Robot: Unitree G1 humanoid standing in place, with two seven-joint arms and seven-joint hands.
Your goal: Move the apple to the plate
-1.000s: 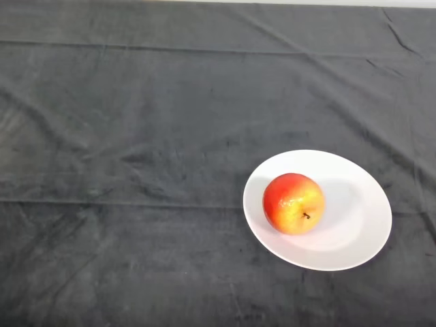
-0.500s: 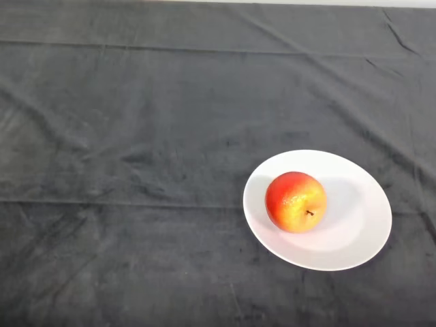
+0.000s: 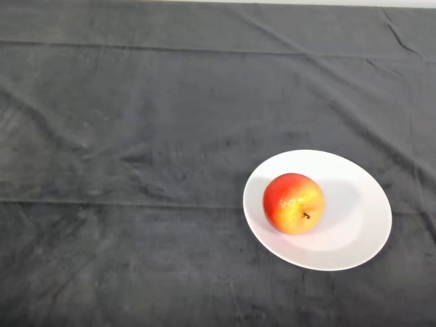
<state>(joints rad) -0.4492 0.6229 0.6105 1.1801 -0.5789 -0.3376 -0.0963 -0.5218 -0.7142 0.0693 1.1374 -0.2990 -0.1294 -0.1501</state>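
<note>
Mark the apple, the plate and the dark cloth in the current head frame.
apple (image 3: 293,203): head view, middle of its red-yellow skin.
plate (image 3: 361,225): head view, bare white surface right of the apple.
dark cloth (image 3: 136,136): head view, open stretch left of the plate.

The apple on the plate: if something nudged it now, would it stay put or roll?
The apple is round and lies tilted, its stem facing the camera rather than up, so a nudge would probably rock or roll it. It sits left of centre on the white plate, whose shallow raised rim may slow a gentle roll. Its glossy skin looks smooth, likely somewhat slippery to grip.
</note>
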